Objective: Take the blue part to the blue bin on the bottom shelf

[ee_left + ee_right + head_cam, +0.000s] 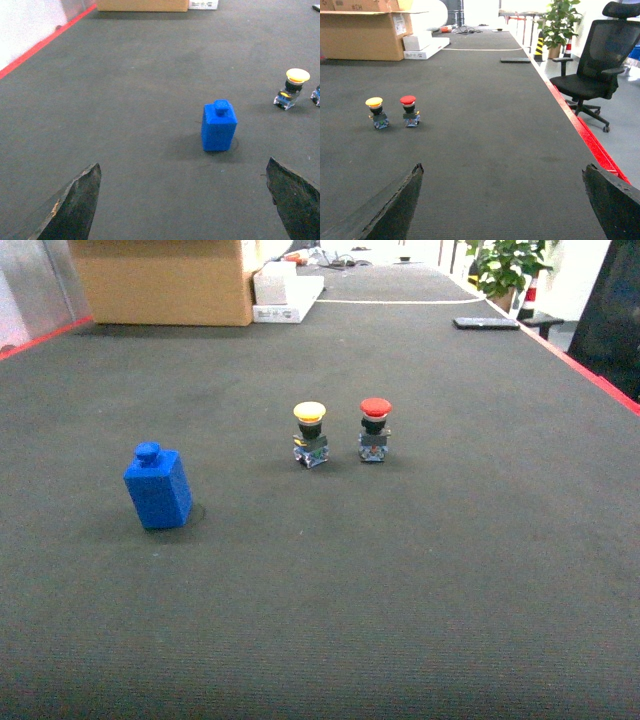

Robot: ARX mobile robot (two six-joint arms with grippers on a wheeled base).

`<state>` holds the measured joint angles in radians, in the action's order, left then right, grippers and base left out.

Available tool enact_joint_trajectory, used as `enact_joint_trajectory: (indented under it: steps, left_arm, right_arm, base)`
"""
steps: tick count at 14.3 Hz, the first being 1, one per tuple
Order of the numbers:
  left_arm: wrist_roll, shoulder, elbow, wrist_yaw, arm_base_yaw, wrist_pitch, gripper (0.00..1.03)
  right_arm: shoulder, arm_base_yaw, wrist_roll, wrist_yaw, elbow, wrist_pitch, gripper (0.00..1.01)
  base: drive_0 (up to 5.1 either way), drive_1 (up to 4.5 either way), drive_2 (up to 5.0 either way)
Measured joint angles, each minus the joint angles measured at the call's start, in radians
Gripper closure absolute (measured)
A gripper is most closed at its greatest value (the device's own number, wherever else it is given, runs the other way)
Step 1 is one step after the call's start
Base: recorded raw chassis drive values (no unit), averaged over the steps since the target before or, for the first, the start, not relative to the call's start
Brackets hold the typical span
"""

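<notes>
Three small things stand on the dark desk, all well in from its edges. Farthest left is the blue part, a blocky piece with a knob on top, upright and nearer the left edge. The left hand hovers low before it with fingers spread wide apart, touching nothing. Toward the middle stand a yellow push button and, just beside it, a red push button, close but apart. The right hand hangs over bare desk near the red-striped right edge, likewise spread and empty. A cardboard box sits at the far left corner.
</notes>
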<state>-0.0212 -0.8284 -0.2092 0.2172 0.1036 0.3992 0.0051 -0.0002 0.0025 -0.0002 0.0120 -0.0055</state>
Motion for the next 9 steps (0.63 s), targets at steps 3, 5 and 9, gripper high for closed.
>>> enact_joint_trajectory:
  steps: [3, 5, 9]
  left_arm:
    - [0.005, -0.473, -0.191, -0.030, 0.056, 0.271, 0.05]
    - [0.021, -0.676, -0.294, -0.034, 0.099, 0.290, 0.05]
    - [0.017, -0.908, -0.436, -0.004, 0.115, 0.351, 0.05]
  right_arm:
    - [0.000, 0.000, 0.000, 0.000, 0.000, 0.000, 0.03]
    - [0.000, 0.000, 0.000, 0.000, 0.000, 0.000, 0.03]
    - [0.000, 0.000, 0.000, 0.000, 0.000, 0.001, 0.03]
  base:
    - [0.0, 0.00, 0.0]
    - [0.0, 0.00, 0.0]
    - [0.0, 0.00, 0.0]
